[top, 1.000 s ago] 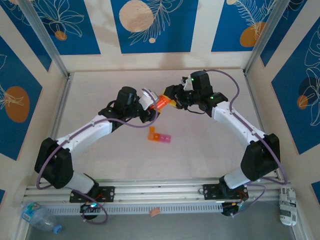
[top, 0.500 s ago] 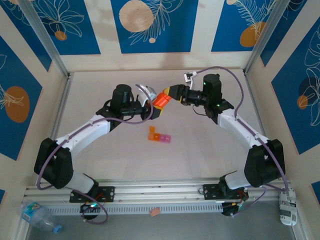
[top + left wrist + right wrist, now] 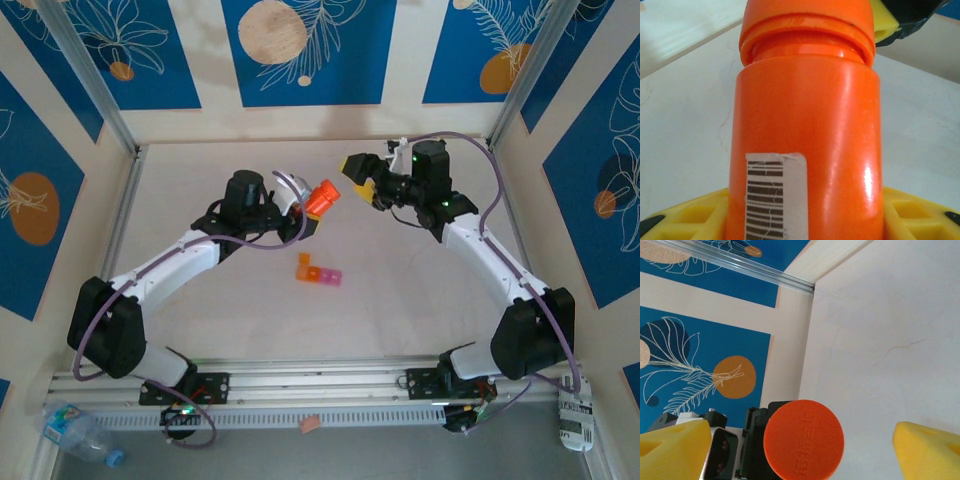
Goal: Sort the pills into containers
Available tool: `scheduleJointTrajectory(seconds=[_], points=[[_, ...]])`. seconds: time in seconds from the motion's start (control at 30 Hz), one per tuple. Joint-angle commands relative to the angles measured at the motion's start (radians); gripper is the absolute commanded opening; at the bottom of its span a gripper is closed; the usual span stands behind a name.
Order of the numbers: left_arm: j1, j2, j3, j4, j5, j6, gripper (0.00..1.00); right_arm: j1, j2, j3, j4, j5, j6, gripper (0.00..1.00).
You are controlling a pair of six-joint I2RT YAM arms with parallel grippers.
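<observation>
An orange cylindrical bottle (image 3: 322, 197) with its cap on and a barcode label (image 3: 775, 195) is held up off the table, and my left gripper (image 3: 308, 206) is shut on its body (image 3: 805, 150). Yellow fingers (image 3: 685, 215) press both sides. My right gripper (image 3: 358, 177) hangs just right of the cap, open and apart from it. In the right wrist view the round cap (image 3: 803, 437) faces me between the spread yellow fingertips (image 3: 925, 450). The containers (image 3: 317, 271), a small orange and pink strip, lie on the table below the bottle. The pills are hidden.
A pale table (image 3: 200, 310) is ringed by patterned walls and aluminium posts (image 3: 95, 85). A rail (image 3: 320, 385) runs along the near edge, with a small orange piece (image 3: 310, 424) in front of it. A plastic water bottle (image 3: 75, 432) lies at the bottom left.
My right gripper has let go of the bottle's cap, opened wide and drawn back to the right. The left gripper still holds the bottle, turned a little.
</observation>
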Motion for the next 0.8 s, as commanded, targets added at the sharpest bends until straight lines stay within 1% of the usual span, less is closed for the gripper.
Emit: scheduleJointTrajectory(seconds=[0.0,0.3,0.4,0.5,0.57,0.63,0.67,0.77], points=[[-0.010,-0.020,0.027,-0.020,-0.029,0.052,0.00,0.034,0.029,0.052,-0.074,0.026,0.032,0.93],[-0.024,-0.016,0.030,-0.023,-0.044,0.062,0.00,0.097,0.076,0.080,-0.114,0.053,0.027,0.92],[-0.028,-0.015,0.030,-0.022,-0.044,0.062,0.00,0.107,0.082,0.082,-0.117,0.049,0.027,0.89],[-0.029,-0.015,0.028,-0.019,-0.046,0.060,0.00,0.117,0.088,0.082,-0.108,0.039,0.027,0.79],[-0.031,-0.015,0.028,-0.018,-0.046,0.060,0.00,0.122,0.088,0.082,-0.104,0.037,0.025,0.71],[-0.032,-0.015,0.028,-0.017,-0.047,0.060,0.00,0.124,0.088,0.082,-0.104,0.038,0.025,0.64],[-0.031,-0.015,0.028,-0.016,-0.046,0.060,0.00,0.124,0.088,0.082,-0.103,0.037,0.022,0.58],[-0.033,-0.015,0.028,-0.014,-0.047,0.057,0.00,0.122,0.088,0.084,-0.104,0.041,0.009,0.44]])
